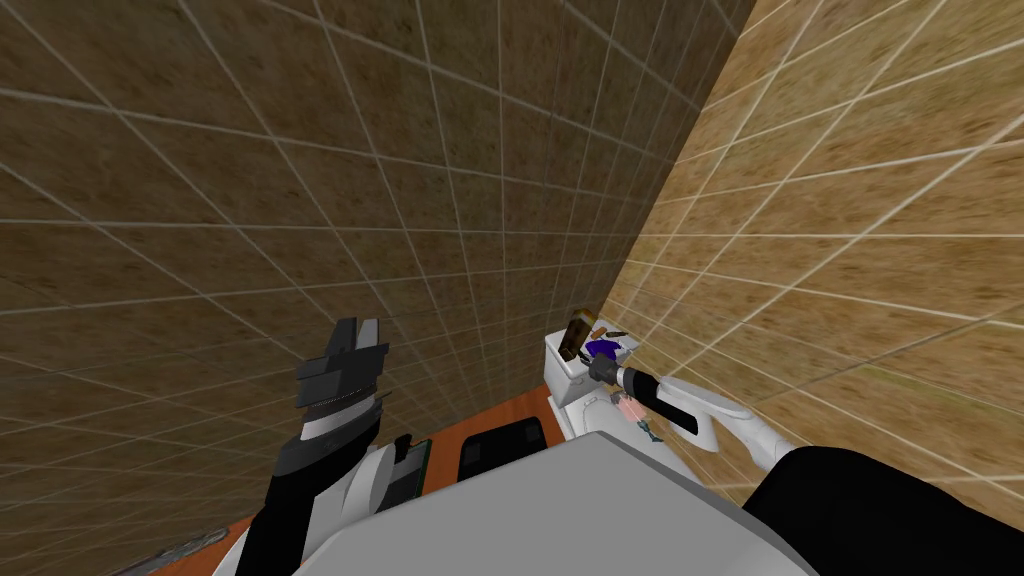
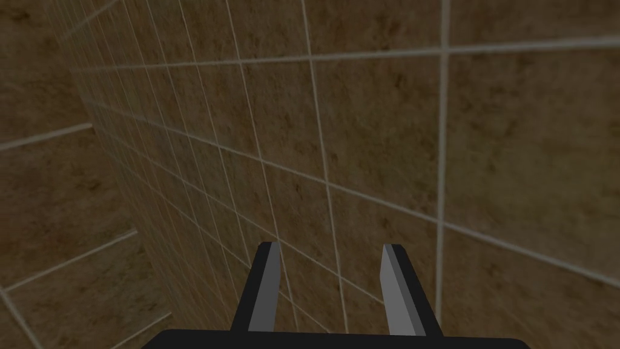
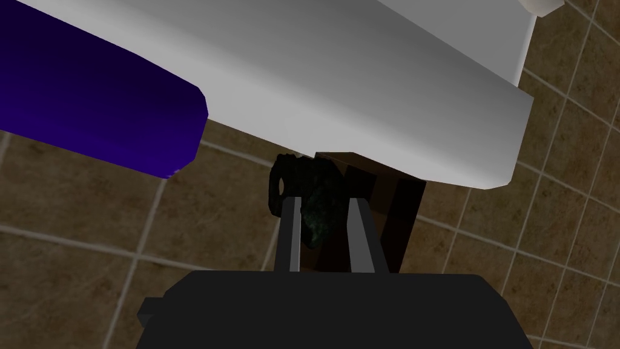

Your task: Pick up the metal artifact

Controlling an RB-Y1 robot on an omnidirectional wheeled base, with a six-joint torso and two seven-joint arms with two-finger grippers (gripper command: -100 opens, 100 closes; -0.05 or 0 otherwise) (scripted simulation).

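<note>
The metal artifact (image 3: 319,212) is a dark, lumpy, greenish-black piece with a ring at one end. My right gripper (image 3: 324,200) is shut on it, one finger pressing each side. It sits against the white toilet tank lid (image 3: 375,91). In the head view the right arm reaches out to the top of the tank (image 1: 563,378), where the right gripper (image 1: 601,369) meets the clutter on the lid. My left gripper (image 2: 330,248) is open with nothing between its fingers, and the left gripper (image 1: 347,362) is raised off to the left, facing the tiled wall.
A purple object (image 3: 91,103) and a brown box (image 3: 393,203) lie right beside the artifact on the lid. The purple object (image 1: 602,348) and the brown box (image 1: 578,335) stand in the corner where two tiled walls meet. A black mat (image 1: 500,447) lies on the orange floor.
</note>
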